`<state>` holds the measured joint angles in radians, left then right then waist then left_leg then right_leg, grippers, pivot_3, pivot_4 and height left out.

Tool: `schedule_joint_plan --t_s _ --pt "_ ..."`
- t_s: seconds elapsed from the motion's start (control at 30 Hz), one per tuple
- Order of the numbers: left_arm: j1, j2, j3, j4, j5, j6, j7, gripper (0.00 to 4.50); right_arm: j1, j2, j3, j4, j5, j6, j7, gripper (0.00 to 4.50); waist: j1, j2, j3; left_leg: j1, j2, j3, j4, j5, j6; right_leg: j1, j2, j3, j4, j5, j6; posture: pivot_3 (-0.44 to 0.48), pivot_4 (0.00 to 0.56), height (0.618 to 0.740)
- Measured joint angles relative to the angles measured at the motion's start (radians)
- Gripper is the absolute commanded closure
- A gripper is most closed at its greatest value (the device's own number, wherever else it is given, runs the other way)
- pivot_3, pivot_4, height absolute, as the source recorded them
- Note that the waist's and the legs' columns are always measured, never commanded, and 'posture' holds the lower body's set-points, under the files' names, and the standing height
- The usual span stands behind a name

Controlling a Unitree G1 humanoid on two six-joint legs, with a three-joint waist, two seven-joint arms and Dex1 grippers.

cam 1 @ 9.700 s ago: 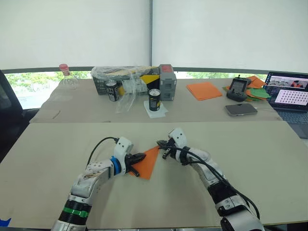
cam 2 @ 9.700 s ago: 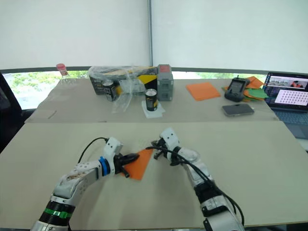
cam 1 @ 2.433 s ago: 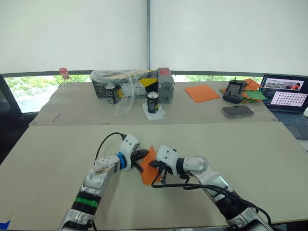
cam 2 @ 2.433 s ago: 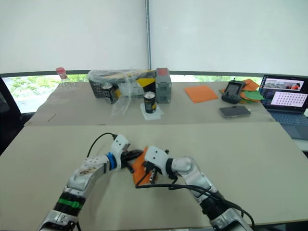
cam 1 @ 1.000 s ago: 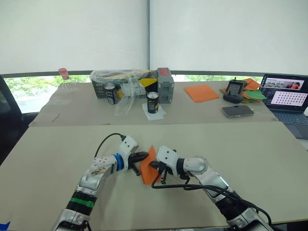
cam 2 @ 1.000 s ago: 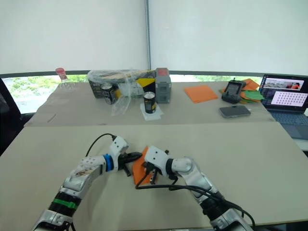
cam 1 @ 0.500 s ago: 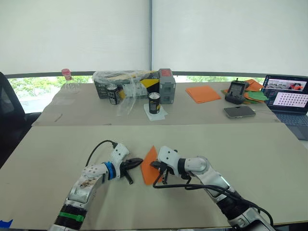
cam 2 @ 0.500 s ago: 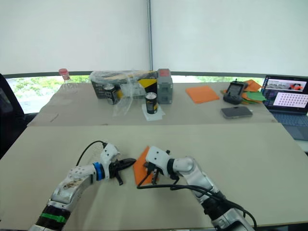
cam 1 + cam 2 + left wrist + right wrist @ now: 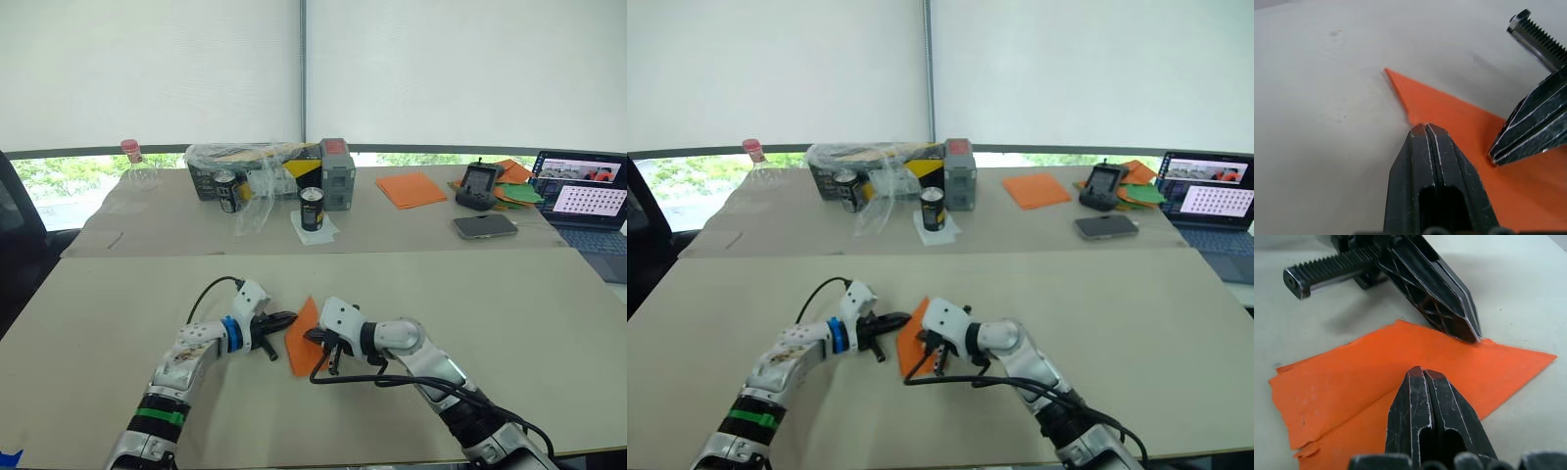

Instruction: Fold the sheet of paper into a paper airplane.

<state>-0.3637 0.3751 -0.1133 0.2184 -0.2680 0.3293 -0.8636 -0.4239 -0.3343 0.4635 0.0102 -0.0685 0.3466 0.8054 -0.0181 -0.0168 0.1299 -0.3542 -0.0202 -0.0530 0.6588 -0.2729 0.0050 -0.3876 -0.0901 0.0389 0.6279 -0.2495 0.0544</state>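
The sheet of paper [image 9: 304, 338] lies on the near table [image 9: 509, 323], folded into a pointed orange wedge with layered edges [image 9: 1352, 377], the form of the paper airplane. My left gripper [image 9: 287, 318] is shut, and its tip [image 9: 1425, 127] touches the wedge's left edge just behind the nose [image 9: 1388, 73]. My right gripper [image 9: 319, 339] is shut too, with its closed tips [image 9: 1422, 373] resting on top of the wedge near its middle. The two grippers' tips sit close together, with a strip of orange paper between them.
On the far table stand a black can [image 9: 313, 207], a second can [image 9: 227, 189], a plastic-wrapped box [image 9: 257, 162] and a grey box [image 9: 336, 173]. A stack of orange sheets [image 9: 414, 186], a phone [image 9: 486, 225], a controller [image 9: 478, 184], green sheets [image 9: 522, 193] and a laptop [image 9: 588, 206] lie to the right.
My left gripper, which stood a little to the left of the paper half a second ago, has moved right and touches its edge again. The right gripper has stayed on the paper.
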Motion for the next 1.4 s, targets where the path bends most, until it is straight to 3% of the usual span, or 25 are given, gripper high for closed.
schedule_joint_plan --t_s 0.23,0.53,0.93,1.2,1.4 --pt "-0.028 -0.003 -0.002 0.017 0.002 -0.023 -0.017 4.48 0.012 0.000 0.000 -0.005 0.000 0.001 -0.002 4.50 0.000 -0.001 0.001 0.000 0.000 0.000 0.000 0.000 0.000 0.000 0.000 0.000 0.000 0.000 0.000 0.000 0.150 0.740" --pt "-0.021 0.058 -0.069 0.008 0.073 -0.065 -0.067 4.48 0.010 0.000 0.000 -0.005 0.000 0.001 -0.003 4.50 0.000 -0.001 0.001 0.000 0.000 0.000 0.000 0.000 0.000 0.000 0.000 0.000 0.000 0.000 0.000 0.000 0.150 0.740" --pt "0.138 0.118 -0.059 -0.156 0.060 -0.034 -0.093 4.48 0.007 0.004 0.001 0.000 0.000 0.004 -0.003 4.50 -0.002 0.004 -0.003 0.001 0.001 0.000 -0.001 -0.001 0.001 0.001 0.000 0.000 -0.001 0.000 0.000 0.000 0.150 0.740" --pt "0.215 0.132 -0.019 -0.206 -0.014 0.012 -0.087 4.48 -0.003 0.009 0.009 0.011 0.000 0.004 -0.002 4.50 -0.008 0.006 -0.005 0.002 0.002 0.000 -0.001 -0.001 0.002 0.001 0.000 0.000 -0.001 -0.001 0.000 0.000 0.150 0.740" --pt "0.253 0.108 0.101 -0.227 -0.162 0.108 -0.083 4.48 -0.012 0.013 0.017 0.010 0.001 0.003 -0.001 4.50 -0.019 0.005 -0.003 0.001 0.002 0.000 -0.002 -0.001 0.002 0.000 0.000 0.000 -0.001 -0.001 0.000 0.000 0.150 0.740"
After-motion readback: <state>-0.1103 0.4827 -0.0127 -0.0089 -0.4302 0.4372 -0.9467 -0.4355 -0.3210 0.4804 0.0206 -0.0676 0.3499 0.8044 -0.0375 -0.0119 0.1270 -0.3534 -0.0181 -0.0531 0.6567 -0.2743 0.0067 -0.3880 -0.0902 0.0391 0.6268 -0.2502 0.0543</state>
